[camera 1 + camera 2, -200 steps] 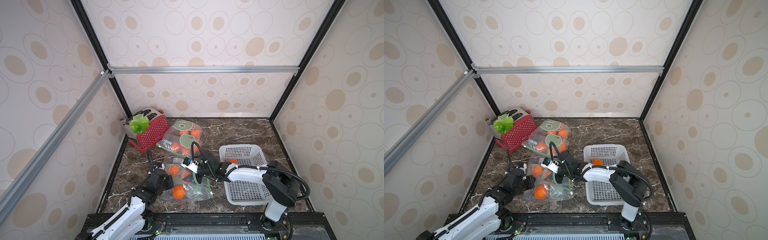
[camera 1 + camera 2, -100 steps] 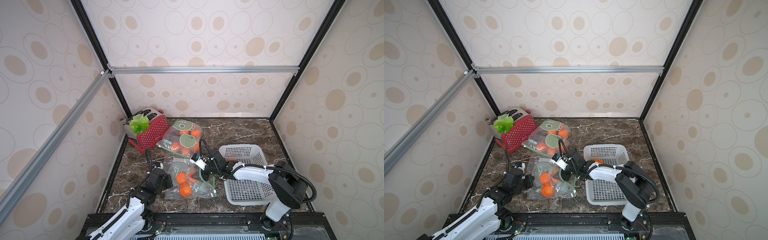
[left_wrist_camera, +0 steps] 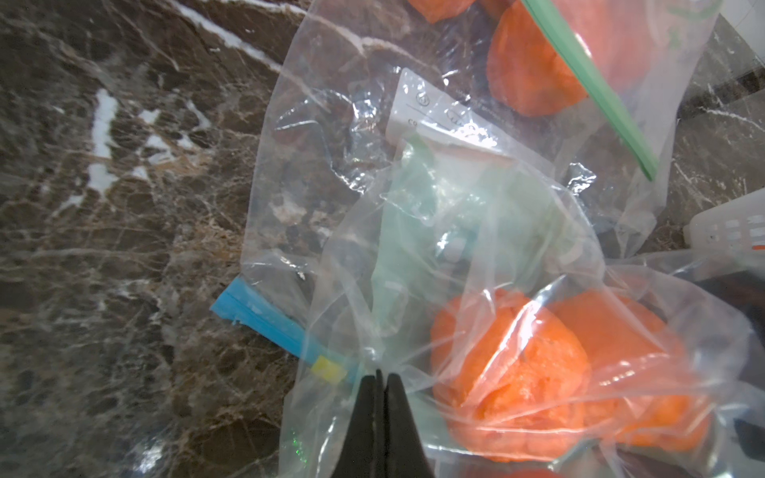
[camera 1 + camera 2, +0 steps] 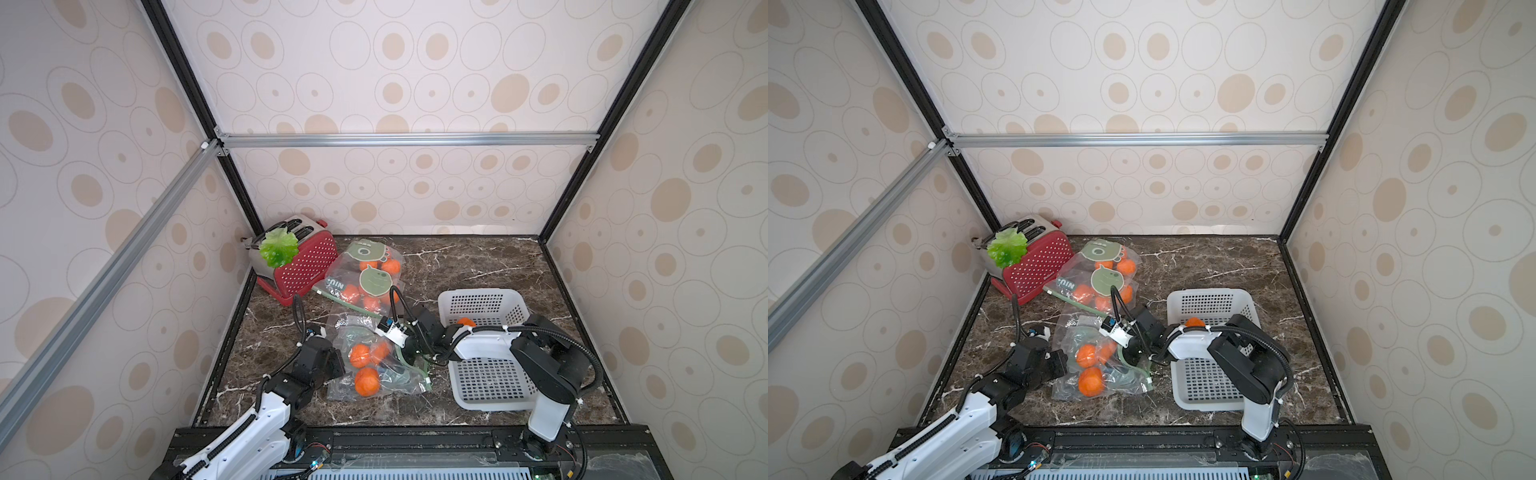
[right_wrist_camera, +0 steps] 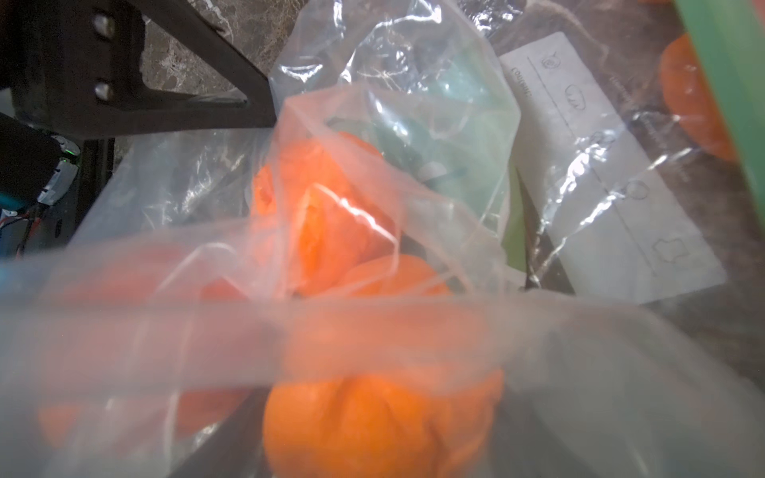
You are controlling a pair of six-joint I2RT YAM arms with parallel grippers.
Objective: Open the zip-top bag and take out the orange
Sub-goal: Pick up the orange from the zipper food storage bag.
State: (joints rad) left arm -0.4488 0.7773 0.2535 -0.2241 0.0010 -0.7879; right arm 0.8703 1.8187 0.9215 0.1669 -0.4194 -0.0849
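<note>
The clear zip-top bag (image 4: 399,382) (image 4: 1121,384) lies crumpled at the front middle, with oranges (image 4: 360,355) (image 4: 1087,355) inside it. On the bag's left edge my left gripper (image 4: 338,365) (image 4: 1064,361) (image 3: 383,374) is shut, pinching a fold of the plastic. My right gripper (image 4: 405,353) (image 4: 1129,353) (image 5: 383,414) is at the bag's right side, fingers spread wide. One orange (image 5: 364,438) sits between them under blurred film. Whether the fingers press on it is unclear. The fingertips are hidden in both top views.
A white basket (image 4: 478,293) (image 4: 1208,293) stands just right of the bag, one orange (image 4: 465,322) in it. Behind lie a second bag of oranges with green faces (image 4: 365,274) and a red toaster (image 4: 305,266) with a lettuce leaf (image 4: 278,247). A blue zip strip (image 3: 265,318) lies under the bag.
The bag and its oranges have slid right toward the basket. My right gripper has drawn back to the right and its fingers have spread wider. The left gripper stays shut on the plastic.
</note>
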